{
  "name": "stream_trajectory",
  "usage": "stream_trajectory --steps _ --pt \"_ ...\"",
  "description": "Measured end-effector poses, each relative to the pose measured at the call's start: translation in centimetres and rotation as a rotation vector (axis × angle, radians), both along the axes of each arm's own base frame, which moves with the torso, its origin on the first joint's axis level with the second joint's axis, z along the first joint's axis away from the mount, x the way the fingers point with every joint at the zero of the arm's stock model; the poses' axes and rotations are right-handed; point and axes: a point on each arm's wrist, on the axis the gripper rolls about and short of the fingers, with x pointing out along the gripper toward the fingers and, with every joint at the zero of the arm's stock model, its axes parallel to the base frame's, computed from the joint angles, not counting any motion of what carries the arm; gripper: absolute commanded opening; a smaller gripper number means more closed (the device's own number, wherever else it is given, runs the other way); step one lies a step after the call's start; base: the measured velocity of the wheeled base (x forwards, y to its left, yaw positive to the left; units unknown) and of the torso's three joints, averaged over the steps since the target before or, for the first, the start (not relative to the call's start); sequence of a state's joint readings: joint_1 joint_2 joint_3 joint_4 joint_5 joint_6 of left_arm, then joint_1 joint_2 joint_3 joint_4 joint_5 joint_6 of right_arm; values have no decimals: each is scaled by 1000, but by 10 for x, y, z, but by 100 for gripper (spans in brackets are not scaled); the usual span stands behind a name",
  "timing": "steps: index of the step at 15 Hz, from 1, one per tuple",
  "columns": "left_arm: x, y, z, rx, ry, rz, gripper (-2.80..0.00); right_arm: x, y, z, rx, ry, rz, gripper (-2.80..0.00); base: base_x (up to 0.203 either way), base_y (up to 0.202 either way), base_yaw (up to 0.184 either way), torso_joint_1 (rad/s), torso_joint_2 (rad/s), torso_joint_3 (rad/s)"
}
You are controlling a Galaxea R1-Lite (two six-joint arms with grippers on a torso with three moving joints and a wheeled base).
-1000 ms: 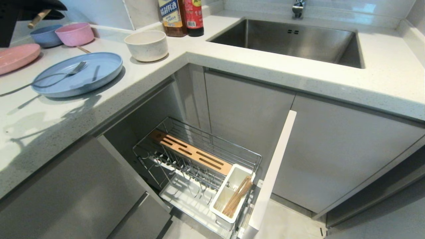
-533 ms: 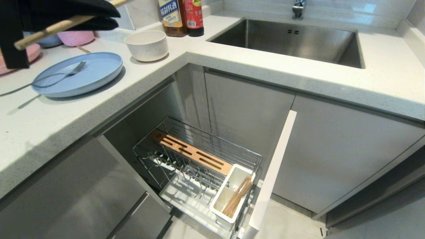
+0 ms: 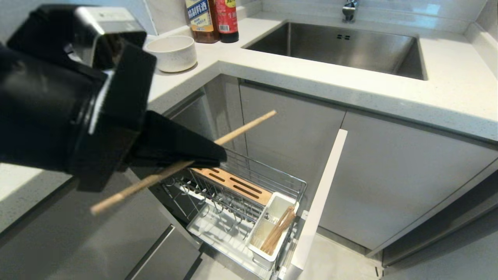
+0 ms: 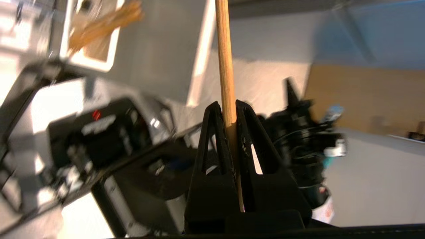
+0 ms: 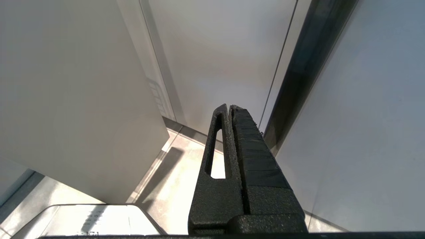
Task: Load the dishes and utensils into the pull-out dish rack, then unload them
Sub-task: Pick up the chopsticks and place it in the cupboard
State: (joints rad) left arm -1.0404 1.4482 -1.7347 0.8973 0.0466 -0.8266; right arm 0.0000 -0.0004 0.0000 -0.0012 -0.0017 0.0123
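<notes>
Left hand point(image 3: 212, 155) sits in the air above the pull-out dish rack point(image 3: 233, 202), clenched on a single light-wood chopstick point(image 3: 183, 163). In the left wrist view the two black fingers point(image 4: 212, 139) pinch the stick point(image 4: 226, 83) between them, grip placed partway along its length. In the head view the stick lies slanted: one end points up toward the cabinet front behind the rack, the other hangs out below the arm, over the closed drawer beside the rack.

Rack is pulled out of the cabinet below the desk point(image 3: 350, 93). Its slotted wooden strip point(image 3: 233, 186) runs along the far side of the wire basket. The white utensil cup point(image 3: 270, 229) stands at the rack's front corner, just behind the narrow pale cabinet front point(image 3: 319, 202), and holds other chopsticks point(image 3: 278, 230) leaning inside it. White drip tray point(image 3: 218, 229) shows under the wires.

Cream-white bowl point(image 3: 173, 52) stands upright on the desk, well above and behind the rack, near two bottles point(image 3: 212, 19) and beside the sink point(image 3: 338, 46). The left arm hides the desk area beyond the rack's left side.

Right hand point(image 5: 229, 109) hangs low beside cabinet panels, fingers pressed together, holding nothing.
</notes>
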Motion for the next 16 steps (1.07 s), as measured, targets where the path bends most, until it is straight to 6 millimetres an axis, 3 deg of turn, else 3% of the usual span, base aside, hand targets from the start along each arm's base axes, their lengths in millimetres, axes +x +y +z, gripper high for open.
stream_trajectory --steps 8,16 --pt "11 -18 -69 425 233 -18 -280 0 0 0 0 0 0 -280 0 0 0 0 0 0" --pt "16 -30 -122 632 264 -131 -280 0 0 0 0 0 0 -280 0 0 0 0 0 0"
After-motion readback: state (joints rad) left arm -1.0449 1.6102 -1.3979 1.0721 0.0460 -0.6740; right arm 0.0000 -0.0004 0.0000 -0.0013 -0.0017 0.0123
